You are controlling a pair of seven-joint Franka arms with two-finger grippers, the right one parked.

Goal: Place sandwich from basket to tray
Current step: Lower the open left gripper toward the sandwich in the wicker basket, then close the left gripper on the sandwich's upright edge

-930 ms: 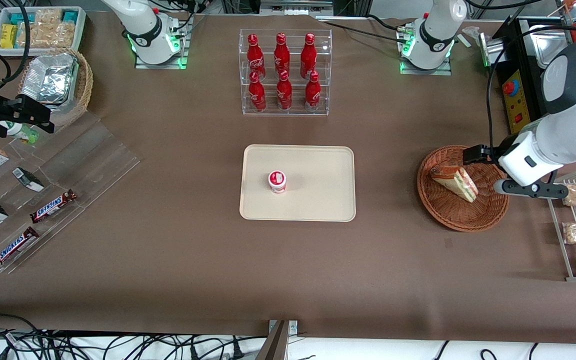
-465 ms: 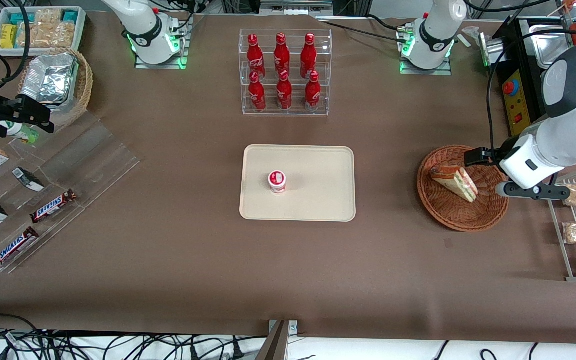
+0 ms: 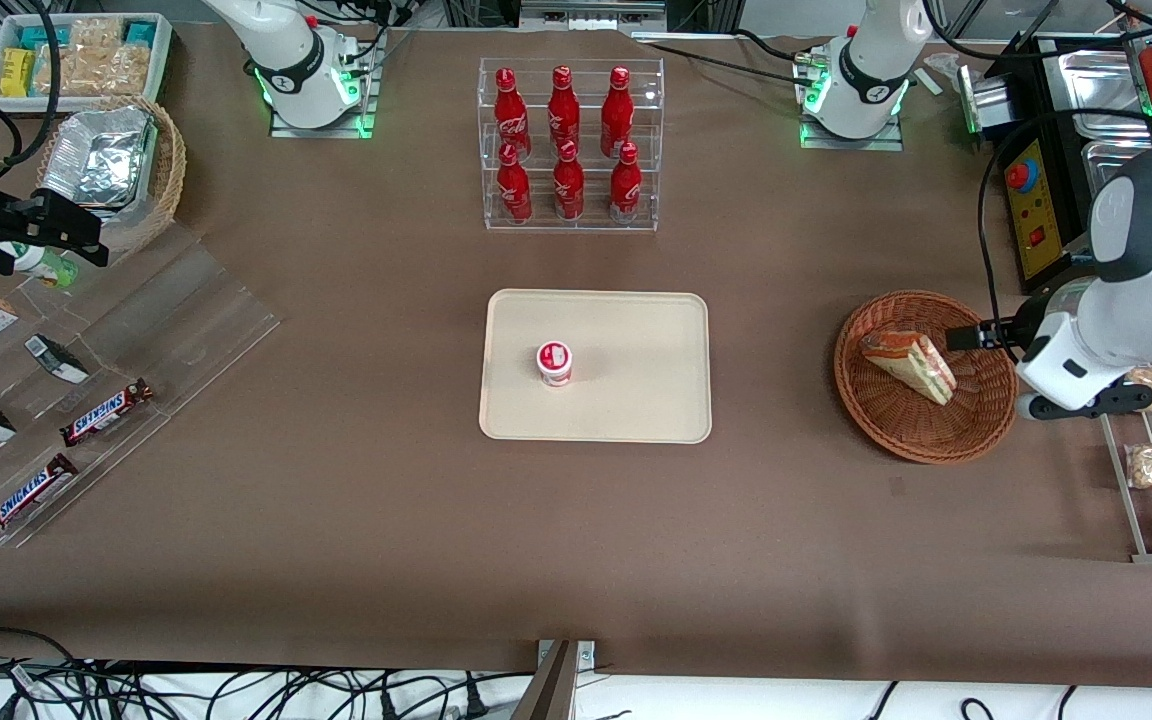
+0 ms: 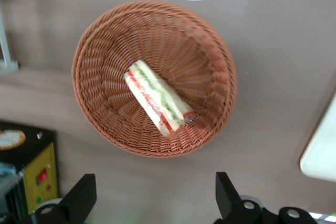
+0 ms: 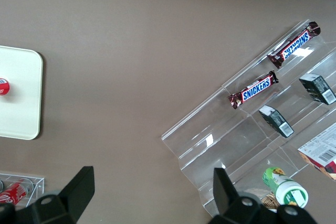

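Over at the basket (image 3: 925, 376), roughly 3 o'clock from the tray (image 3: 636, 400), the sandwich (image 3: 908, 365) sits ungrabbed. Gripper (image 4: 153, 199) hovers above, fingers spread, empty. Basically nothing's done so far.

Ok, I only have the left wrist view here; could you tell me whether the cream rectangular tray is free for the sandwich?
Observer: Not wholly. A small red-and-white round cup stands on the cream rectangular tray, the rest bare.
Operator: Thanks. Where is the gripper relative to the round reddish-brown wicker basket?
Observer: It hangs open over the basket's rim at the working arm's end, beside the triangular wedge sandwich, not touching it.
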